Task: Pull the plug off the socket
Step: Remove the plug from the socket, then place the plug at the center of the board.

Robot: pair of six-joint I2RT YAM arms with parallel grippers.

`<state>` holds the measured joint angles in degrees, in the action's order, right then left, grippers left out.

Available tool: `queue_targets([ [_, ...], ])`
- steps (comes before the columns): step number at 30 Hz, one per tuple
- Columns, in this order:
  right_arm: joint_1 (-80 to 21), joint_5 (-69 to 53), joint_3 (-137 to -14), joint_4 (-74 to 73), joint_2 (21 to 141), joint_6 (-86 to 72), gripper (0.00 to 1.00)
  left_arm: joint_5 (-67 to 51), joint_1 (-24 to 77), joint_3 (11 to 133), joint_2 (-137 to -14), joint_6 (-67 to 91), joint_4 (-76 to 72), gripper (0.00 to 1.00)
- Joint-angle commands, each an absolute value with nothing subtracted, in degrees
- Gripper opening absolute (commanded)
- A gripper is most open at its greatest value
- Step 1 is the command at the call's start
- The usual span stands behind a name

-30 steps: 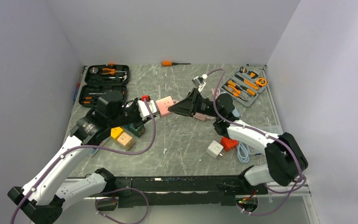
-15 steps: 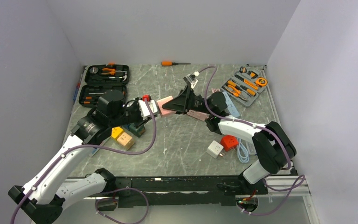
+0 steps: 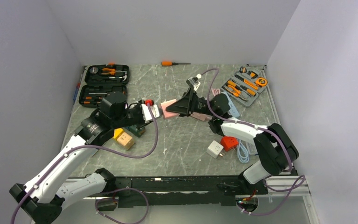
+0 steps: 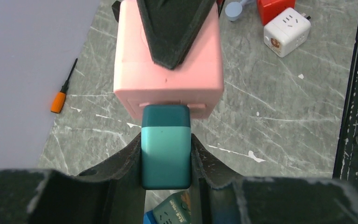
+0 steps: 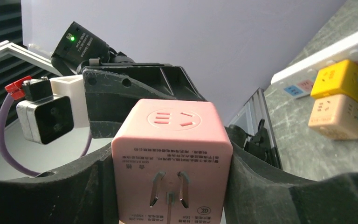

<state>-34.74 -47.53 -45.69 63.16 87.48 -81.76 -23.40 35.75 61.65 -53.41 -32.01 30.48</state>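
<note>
From above, my left pincer [image 3: 150,112] and my right pincer [image 3: 178,108] meet nose to nose, with the pink socket cube [image 3: 169,108] between them. It seems to sit clear of the tabletop [image 3: 182,140]. I hold it from both ends so that one side can anchor it while the other draws away. The plug itself is hidden from this height.

Through my left wrist, the teal plug [image 4: 165,144] sits squarely between my left fingers, which are closed narrow on its two flanks. It is a smooth, rounded block, darker at the end that butts against the pink face just ahead of my fingertips. No prongs show, so I judge it fully seated, not yet out. One finger of my right pincer lies across the cube's near side.

Through my right wrist, the cube fills the space between my right fingers, which are clamped on its side walls at a middling spread. Its folded prongs and small print face me. The plug is on the far face, out of sight.
</note>
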Motion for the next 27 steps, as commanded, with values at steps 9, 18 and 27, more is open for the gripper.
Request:
queue_targets([
  [9,-22.9,-49.7,-38.2,57.3,73.7,-75.7,0.0,-20.8,34.9,59.6,-50.6,-37.9,32.0,0.0],
  [18,-22.2,-31.5,-44.4,0.7,67.3,-41.2,0.0,-18.4,35.0,61.3,-55.4,-36.6,37.4,0.0],
  [27,-29.7,-5.3,-45.5,-17.2,76.6,-34.7,0.0,-21.2,36.9,64.2,-59.3,-36.8,39.8,0.0],
])
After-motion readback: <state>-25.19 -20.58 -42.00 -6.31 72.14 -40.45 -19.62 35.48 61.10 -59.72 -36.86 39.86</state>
